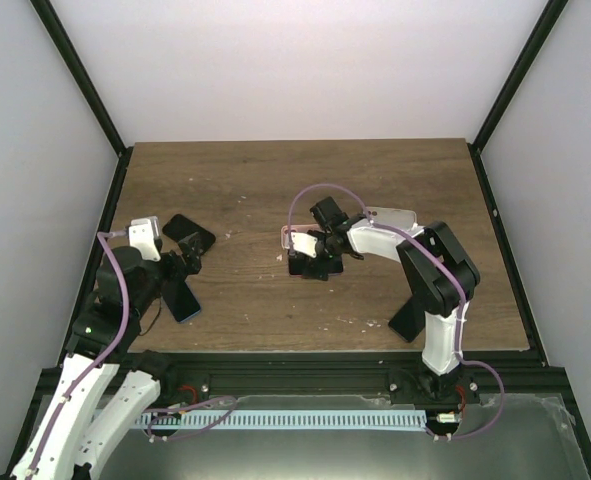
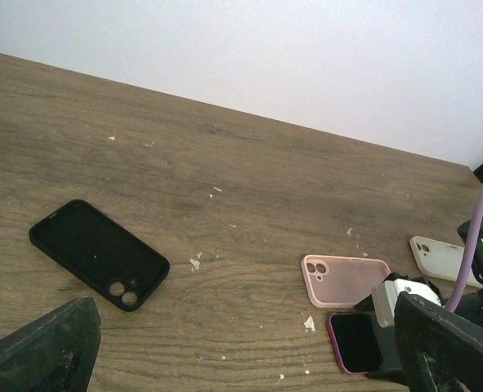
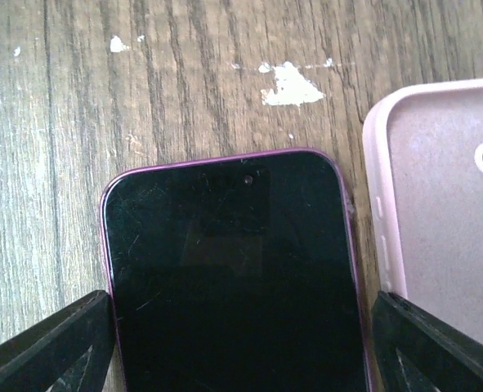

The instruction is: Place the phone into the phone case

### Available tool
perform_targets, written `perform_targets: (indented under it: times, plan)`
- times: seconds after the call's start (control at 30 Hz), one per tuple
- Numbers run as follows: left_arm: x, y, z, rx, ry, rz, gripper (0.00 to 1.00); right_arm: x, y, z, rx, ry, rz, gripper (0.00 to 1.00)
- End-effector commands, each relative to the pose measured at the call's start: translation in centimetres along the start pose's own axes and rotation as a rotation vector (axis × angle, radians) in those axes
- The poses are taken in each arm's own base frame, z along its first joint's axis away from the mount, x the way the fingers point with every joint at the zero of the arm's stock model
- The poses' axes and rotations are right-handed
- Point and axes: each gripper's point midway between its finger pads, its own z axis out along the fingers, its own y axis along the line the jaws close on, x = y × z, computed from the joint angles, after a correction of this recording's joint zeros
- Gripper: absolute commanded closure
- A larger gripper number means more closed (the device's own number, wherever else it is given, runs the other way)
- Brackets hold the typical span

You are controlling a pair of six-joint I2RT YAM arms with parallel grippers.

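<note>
The phone [image 3: 233,278] lies face up on the wooden table, with a black screen and a purple rim. It also shows in the left wrist view, phone [image 2: 355,341]. My right gripper [image 3: 241,343] stands open over it, one finger [image 3: 53,347] at its left long edge and the other at its right, each very close to the rim. A pink phone case [image 3: 445,212] lies hollow side up right beside the phone, pink case [image 2: 347,280]. My left gripper [image 2: 241,359] hangs open above bare wood at the left, holding nothing.
A black case [image 2: 98,253] lies hollow side up near the left gripper. A white case [image 2: 441,257] sits behind the right arm. A dark flat thing with a blue edge [image 1: 183,300] lies by the left arm. White specks dot the table [image 1: 255,180].
</note>
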Motion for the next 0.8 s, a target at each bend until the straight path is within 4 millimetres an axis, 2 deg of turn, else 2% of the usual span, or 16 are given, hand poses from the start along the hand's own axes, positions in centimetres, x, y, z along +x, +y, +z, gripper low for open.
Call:
perform_targets:
  times: [0.0,0.17,0.27,0.43,0.6,0.77]
  plan:
    - [0.3,0.3,0.3,-0.012,0.008,0.003,0.02,3.4,0.3,0.8,0.025,0.123,0.122,0.15]
    - [0.9,0.4,0.9,-0.022,0.038,-0.027,0.03,4.7,0.6,0.3,-0.008,0.116,0.279,0.18]
    - [1.1,0.3,1.2,-0.019,0.053,-0.054,0.04,5.9,0.8,0.1,-0.007,0.132,0.313,0.2]
    - [2.2,-0.1,2.7,0.003,0.093,-0.117,0.07,6.7,0.4,-1.2,0.018,0.111,0.386,0.23]
    - [3.7,-1.0,5.9,0.007,0.194,-0.251,0.14,7.7,0.2,-1.8,0.028,0.118,0.49,0.23]
    - [6.0,-2.3,11.3,0.004,0.334,-0.408,0.26,10.5,-0.8,-2.2,0.075,0.144,0.638,0.25]
